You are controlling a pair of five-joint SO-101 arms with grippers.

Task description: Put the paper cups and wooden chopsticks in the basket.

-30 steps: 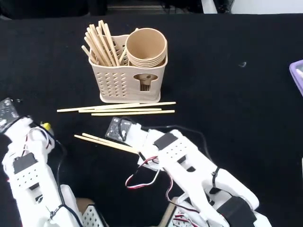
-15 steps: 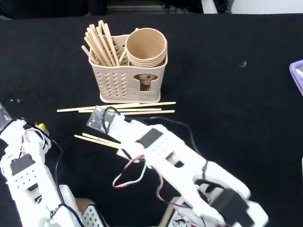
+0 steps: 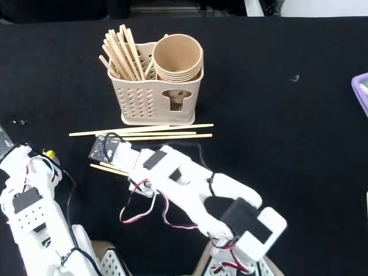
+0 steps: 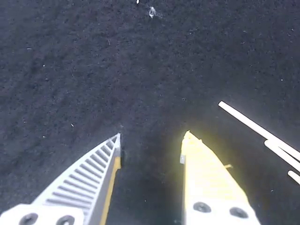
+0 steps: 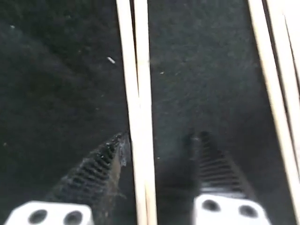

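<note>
Chopsticks [image 3: 149, 133] left on the black table [image 3: 276, 172] are what remains of the job, I judge.

The right arm [image 3: 178, 178] stretches from the lower middle of the high frame up toward centre-left. This sets its pincer [image 5: 159, 140] over a loose pair [image 3: 109, 169] lying below the main row. In the right wrist view the jaws stand well apart with both sticks [image 5: 140, 93] running between them, close against one jaw. Nothing is gripped yet, and the placing looks meant for closing across the pair.

The left arm [image 3: 29, 201] sits at the lower left, seemingly kept out of the way. Its pincer [image 4: 152, 137] is open over bare cloth and holds nothing, with a few stick ends [image 4: 253, 125] off to one side.

The basket [image 3: 155, 100] stands upper centre-left. Its right compartment holds the nested cups [image 3: 177, 57], and a bundle [image 3: 119, 52] of sticks leans upright in the left one. The main row lies just in front of the basket, roughly parallel to its front wall.

In the high view the right arm's wrist covers its jaws and the near end of the pair. Whether the jaw tips touch the table cannot be told. The number of cups in the stack is hard to count. A purple thing [image 3: 361, 89] is cut off at the right edge.
</note>
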